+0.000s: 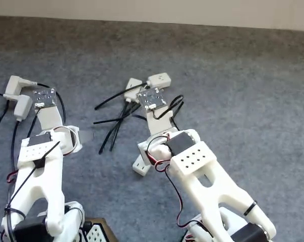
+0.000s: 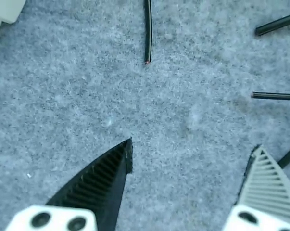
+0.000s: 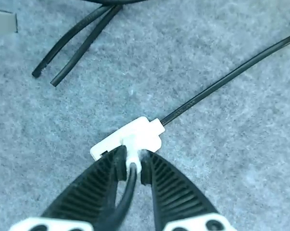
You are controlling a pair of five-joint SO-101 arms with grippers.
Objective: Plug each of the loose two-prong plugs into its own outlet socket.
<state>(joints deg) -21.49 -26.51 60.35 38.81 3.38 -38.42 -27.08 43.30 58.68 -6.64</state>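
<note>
My right gripper is shut on a white two-prong plug that is held over a white outlet socket, pinching its neck where a black cable runs back between the fingers. In the high view this plug is mostly hidden, with the right gripper over it. My left gripper hangs open above bare carpet with nothing between its fingers. Two more white plugs with black cables lie to the left of the left gripper.
The white socket block lies on the carpet under the right arm. Loose black cables fan out between the two arms, and cut cable ends show nearby. The carpet at the right and far side is open.
</note>
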